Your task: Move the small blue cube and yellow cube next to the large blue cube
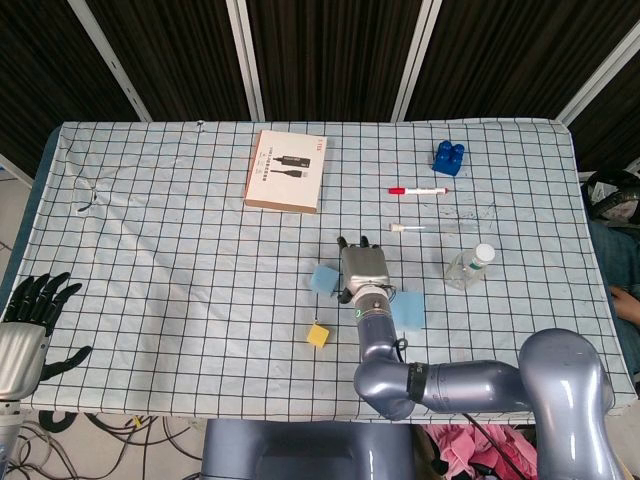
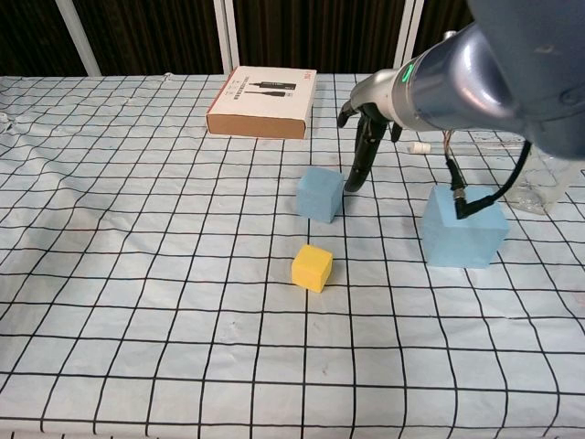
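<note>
The small blue cube sits mid-table, and the yellow cube lies just in front of it. To their right stands the large blue cube, partly covered by my right arm in the head view. My right hand hangs over the small blue cube's right side, fingers pointing down close to that face and holding nothing. Whether they touch the cube I cannot tell. My left hand hangs over the table's front left corner with fingers spread and empty.
A brown box lies at the back centre. A red marker, a clear thin tube with a pale stopper, a dark blue toy brick and a clear bottle stand to the right and behind the large cube.
</note>
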Robot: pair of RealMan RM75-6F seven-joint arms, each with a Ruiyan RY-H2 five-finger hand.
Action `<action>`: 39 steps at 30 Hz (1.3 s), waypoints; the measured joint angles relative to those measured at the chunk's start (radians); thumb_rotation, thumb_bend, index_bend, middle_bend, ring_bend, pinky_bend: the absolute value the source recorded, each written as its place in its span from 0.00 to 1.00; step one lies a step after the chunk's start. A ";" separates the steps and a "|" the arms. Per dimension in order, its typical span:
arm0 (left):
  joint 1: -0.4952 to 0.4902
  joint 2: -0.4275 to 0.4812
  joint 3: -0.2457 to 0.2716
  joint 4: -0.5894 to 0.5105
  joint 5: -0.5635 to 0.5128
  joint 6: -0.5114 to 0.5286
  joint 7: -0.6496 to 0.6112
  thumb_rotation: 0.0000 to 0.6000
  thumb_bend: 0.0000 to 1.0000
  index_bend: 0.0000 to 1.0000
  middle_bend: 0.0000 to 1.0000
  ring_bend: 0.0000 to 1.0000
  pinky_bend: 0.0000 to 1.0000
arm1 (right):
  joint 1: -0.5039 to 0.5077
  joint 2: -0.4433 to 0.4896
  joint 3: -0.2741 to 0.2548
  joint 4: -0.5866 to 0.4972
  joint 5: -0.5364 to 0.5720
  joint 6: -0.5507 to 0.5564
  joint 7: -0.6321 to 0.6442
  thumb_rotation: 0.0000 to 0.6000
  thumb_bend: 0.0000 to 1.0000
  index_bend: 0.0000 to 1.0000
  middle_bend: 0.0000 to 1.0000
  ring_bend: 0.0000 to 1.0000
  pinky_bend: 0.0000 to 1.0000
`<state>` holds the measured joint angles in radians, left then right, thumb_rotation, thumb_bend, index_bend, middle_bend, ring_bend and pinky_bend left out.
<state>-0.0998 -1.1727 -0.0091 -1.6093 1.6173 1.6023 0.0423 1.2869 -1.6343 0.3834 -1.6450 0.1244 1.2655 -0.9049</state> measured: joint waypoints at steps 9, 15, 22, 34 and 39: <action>0.007 0.002 -0.005 0.000 0.000 0.010 -0.007 1.00 0.11 0.16 0.08 0.00 0.00 | 0.004 -0.079 0.020 0.061 -0.009 -0.003 0.004 1.00 0.13 0.07 0.27 0.00 0.15; 0.008 0.000 -0.011 0.000 -0.009 0.007 -0.006 1.00 0.11 0.16 0.08 0.00 0.00 | -0.002 -0.124 0.021 0.110 -0.066 0.001 0.030 1.00 0.13 0.07 0.29 0.00 0.15; 0.011 -0.001 -0.016 -0.001 -0.016 0.007 -0.004 1.00 0.11 0.16 0.08 0.00 0.00 | -0.017 -0.174 0.023 0.172 -0.133 -0.002 0.066 1.00 0.13 0.08 0.32 0.00 0.15; 0.015 0.001 -0.026 -0.005 -0.034 0.003 -0.003 1.00 0.11 0.17 0.08 0.00 0.00 | -0.029 -0.241 0.034 0.263 -0.208 -0.024 0.082 1.00 0.13 0.12 0.38 0.01 0.15; 0.016 0.001 -0.029 -0.009 -0.042 -0.001 0.005 1.00 0.11 0.18 0.08 0.00 0.00 | -0.036 -0.273 0.025 0.306 -0.239 -0.019 0.071 1.00 0.13 0.12 0.40 0.02 0.15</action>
<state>-0.0834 -1.1713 -0.0380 -1.6187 1.5754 1.6012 0.0472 1.2507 -1.9076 0.4084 -1.3389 -0.1143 1.2466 -0.8342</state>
